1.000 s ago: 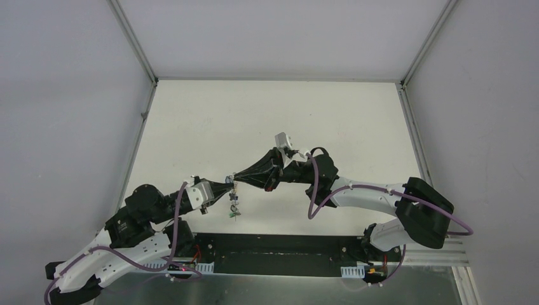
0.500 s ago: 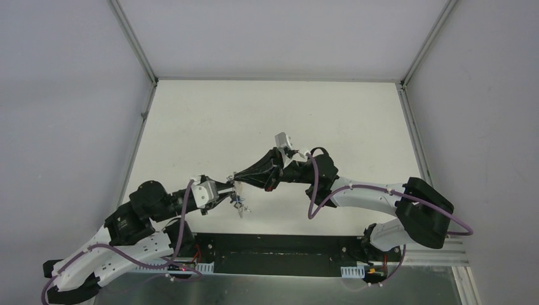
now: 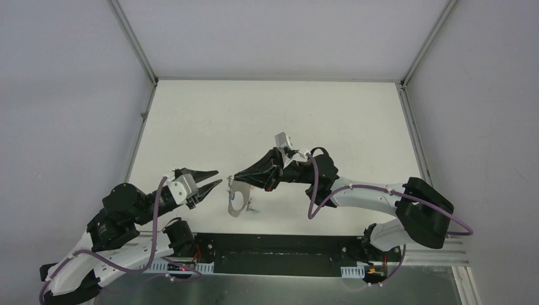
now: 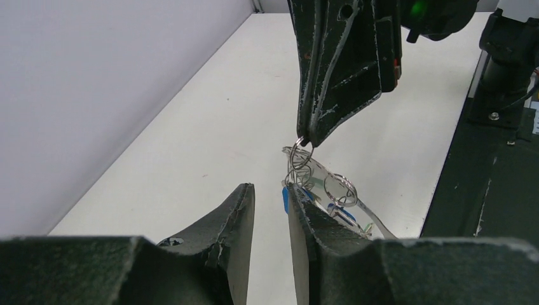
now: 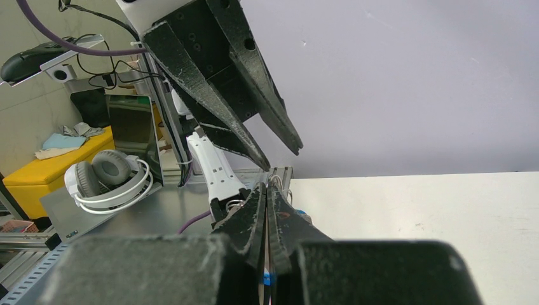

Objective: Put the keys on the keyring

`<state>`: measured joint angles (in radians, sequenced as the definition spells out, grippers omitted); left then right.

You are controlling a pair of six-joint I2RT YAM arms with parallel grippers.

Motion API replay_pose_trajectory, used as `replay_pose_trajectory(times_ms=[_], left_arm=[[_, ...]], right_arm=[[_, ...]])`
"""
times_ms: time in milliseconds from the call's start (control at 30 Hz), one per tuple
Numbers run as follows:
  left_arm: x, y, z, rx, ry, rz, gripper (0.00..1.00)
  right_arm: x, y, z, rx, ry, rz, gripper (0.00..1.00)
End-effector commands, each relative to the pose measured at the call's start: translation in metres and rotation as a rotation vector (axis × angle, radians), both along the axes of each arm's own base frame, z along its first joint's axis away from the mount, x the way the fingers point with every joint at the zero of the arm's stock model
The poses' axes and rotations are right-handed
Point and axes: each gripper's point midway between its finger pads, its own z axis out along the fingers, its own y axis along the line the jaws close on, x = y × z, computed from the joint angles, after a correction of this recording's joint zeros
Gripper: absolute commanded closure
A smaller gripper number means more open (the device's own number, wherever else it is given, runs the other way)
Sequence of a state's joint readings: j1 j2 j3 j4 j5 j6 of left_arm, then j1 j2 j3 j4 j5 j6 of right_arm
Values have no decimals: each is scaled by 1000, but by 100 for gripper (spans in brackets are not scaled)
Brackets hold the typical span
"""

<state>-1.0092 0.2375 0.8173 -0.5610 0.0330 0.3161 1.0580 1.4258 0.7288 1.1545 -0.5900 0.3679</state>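
The keyring (image 3: 232, 206), a thin grey loop, hangs from my right gripper (image 3: 234, 177), which is shut on small wire rings at its top. Tiny keys (image 3: 237, 197) with blue and green heads dangle on it. My left gripper (image 3: 214, 178) is open and empty, just left of the ring and apart from it. In the left wrist view the open fingers (image 4: 241, 216) sit below the ring (image 4: 356, 206) and the blue-headed keys (image 4: 339, 213), with the right gripper (image 4: 307, 140) pinching the wire above. In the right wrist view the shut right gripper (image 5: 267, 185) faces the open left gripper (image 5: 280, 159).
The white table (image 3: 273, 121) is bounded by metal rails (image 3: 135, 44) and grey walls. A black base strip (image 3: 279, 251) runs along the near edge between the arm bases. Beyond the table, the right wrist view shows headphones (image 5: 108, 178) on a metal shelf.
My left gripper has opened, let go of the ring and drawn back to the left. The keyring has swung and now hangs from the right gripper alone.
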Motion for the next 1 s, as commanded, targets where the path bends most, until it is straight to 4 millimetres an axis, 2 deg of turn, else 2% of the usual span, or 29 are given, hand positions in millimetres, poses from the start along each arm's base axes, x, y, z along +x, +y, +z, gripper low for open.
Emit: replay_pose_trajectory(times_ms=[0,133,333,667,967], left_arm=[[10,-1,9,45,-31,37,71],[9,-12,6,83,-35,-4,66],[6,-24,-2,124,-25,-56,67],[4,-31,-18,166,1,-91,75],[2,-30,-30,186,30,-98,91]], right_arm=[[-7,-13,38,116,-60,-5,100],[-7,-13,39,116,-61,-4,100],[-7,-13,38,114,-59,-5,100],[-7,-13,38,115,-59,-7,100],[-6,-13,39,116,-58,-11,100]])
